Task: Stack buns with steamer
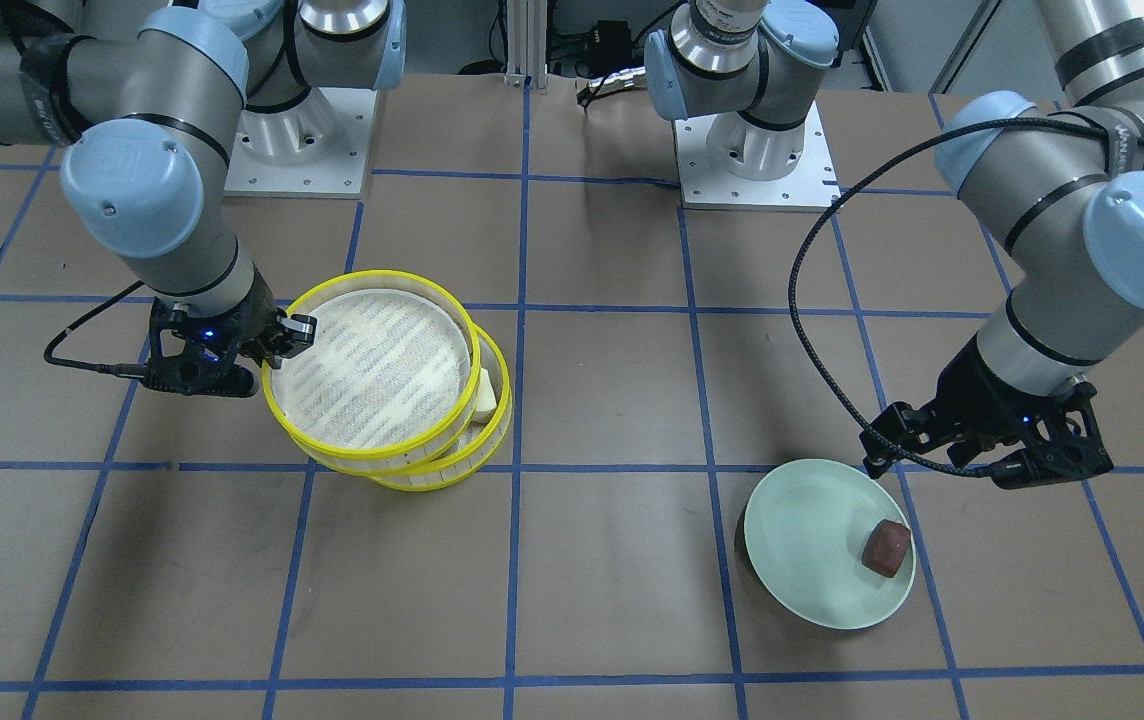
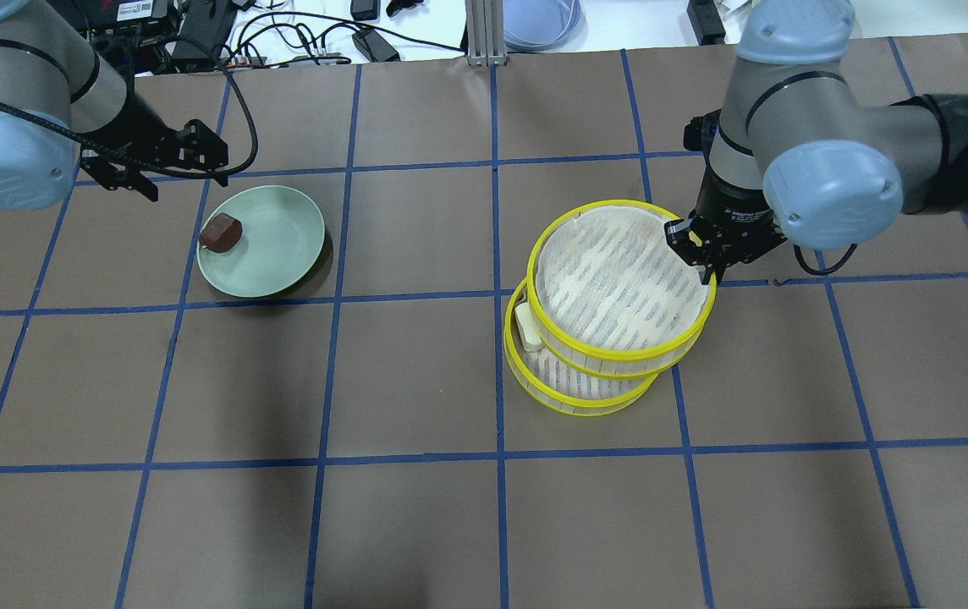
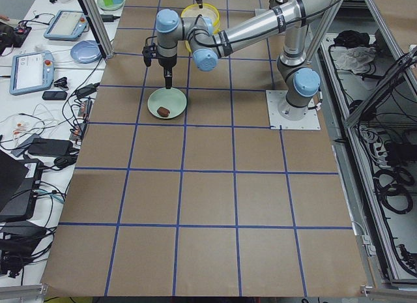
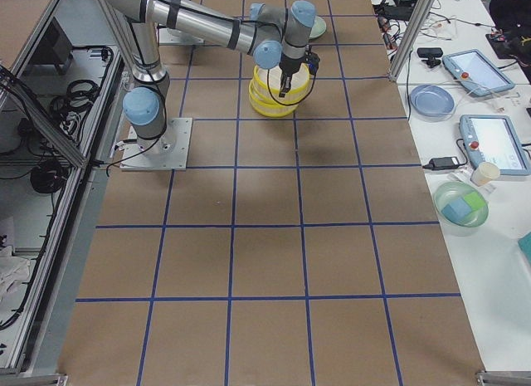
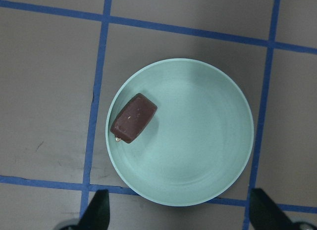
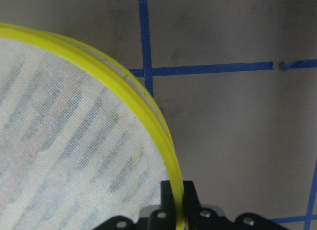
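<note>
My right gripper (image 2: 695,245) is shut on the yellow rim of the upper steamer tier (image 2: 619,288); the wrist view shows the jaws pinching the rim (image 6: 177,195). This empty tier hangs offset over the lower steamer tier (image 2: 569,385). The pale cream bun (image 2: 528,328) lies in the lower tier, half covered. I cannot tell whether the tiers touch. The dark reddish-brown bun (image 5: 132,117) lies on the pale green plate (image 5: 198,156) near its edge. My left gripper (image 2: 179,165) is open and empty above the plate, with its fingers (image 5: 99,210) spread wide.
The table is brown with a blue tape grid (image 2: 497,296). The two arm bases (image 1: 757,150) stand at the robot's side. Beyond the far edge, seen from overhead, are cables and gear (image 2: 323,34). Side benches hold tablets and bowls (image 4: 465,203).
</note>
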Robot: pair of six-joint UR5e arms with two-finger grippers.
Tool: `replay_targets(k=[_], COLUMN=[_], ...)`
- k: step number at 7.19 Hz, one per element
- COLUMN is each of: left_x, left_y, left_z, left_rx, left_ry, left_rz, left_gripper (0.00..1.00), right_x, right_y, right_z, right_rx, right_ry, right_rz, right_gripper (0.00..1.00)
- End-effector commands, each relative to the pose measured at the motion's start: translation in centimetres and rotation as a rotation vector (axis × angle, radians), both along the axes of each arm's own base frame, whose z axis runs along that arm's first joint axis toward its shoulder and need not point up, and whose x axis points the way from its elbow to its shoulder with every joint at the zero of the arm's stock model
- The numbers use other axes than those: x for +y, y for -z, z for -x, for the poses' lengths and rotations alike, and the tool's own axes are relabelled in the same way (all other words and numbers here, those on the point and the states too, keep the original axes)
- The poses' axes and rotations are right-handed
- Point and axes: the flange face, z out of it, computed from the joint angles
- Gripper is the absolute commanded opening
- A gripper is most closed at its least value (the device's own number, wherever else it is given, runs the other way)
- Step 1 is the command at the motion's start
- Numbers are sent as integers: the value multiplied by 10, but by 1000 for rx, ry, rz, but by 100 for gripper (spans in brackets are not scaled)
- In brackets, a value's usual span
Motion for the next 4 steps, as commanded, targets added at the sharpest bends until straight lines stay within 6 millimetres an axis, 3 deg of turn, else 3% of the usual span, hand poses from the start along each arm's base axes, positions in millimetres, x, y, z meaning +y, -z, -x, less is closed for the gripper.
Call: replay_targets(k=[1,4], left_x=[-16,-28], left_y=[56,100], left_z=[-24,-28], left_rx=[-2,5], left_ry=[12,-2], left_rz=[-19,-32], left_gripper=[100,97], right_x=[2,7], right_y=[14,31], right_z=[-12,-25], right_rx=[2,-4], right_ry=[-22,-63], right_rz=[11,36], right_gripper=[0,0])
